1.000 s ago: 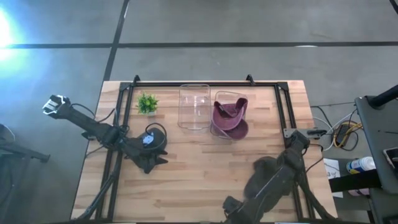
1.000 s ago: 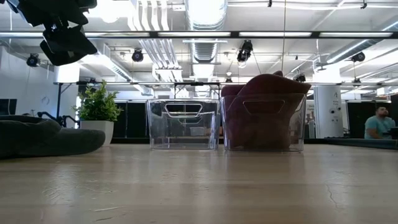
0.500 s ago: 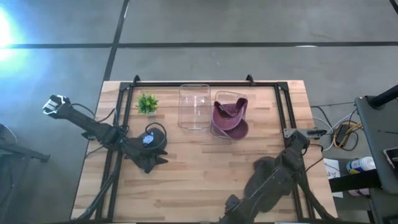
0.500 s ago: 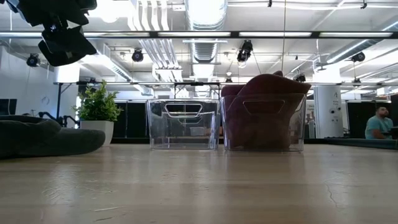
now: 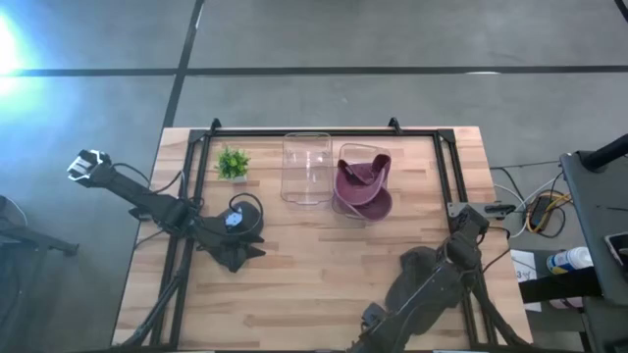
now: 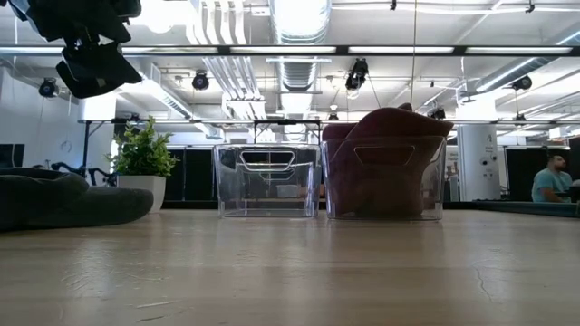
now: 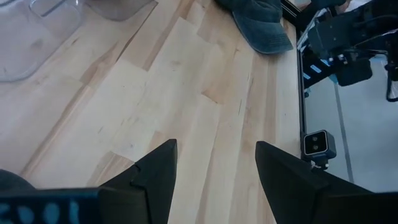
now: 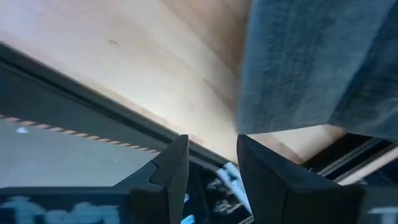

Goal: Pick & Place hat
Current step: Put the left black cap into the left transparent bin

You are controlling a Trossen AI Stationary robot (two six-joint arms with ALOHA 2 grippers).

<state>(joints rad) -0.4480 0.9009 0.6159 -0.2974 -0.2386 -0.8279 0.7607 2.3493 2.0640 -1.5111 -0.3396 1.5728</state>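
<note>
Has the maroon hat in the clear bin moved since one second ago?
No. The maroon hat lies in the same clear bin, beside the empty bin, as before.

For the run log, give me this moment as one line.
left gripper open, empty, over table | right gripper open, empty, near grey hat | maroon hat in clear bin | second bin beside it

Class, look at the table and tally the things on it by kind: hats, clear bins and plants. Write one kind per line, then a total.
Hats: 3 (maroon hat, grey hat, dark hat)
Clear bins: 2 (empty bin, bin with the maroon hat)
Plants: 1 (potted plant)
Total: 6
</note>
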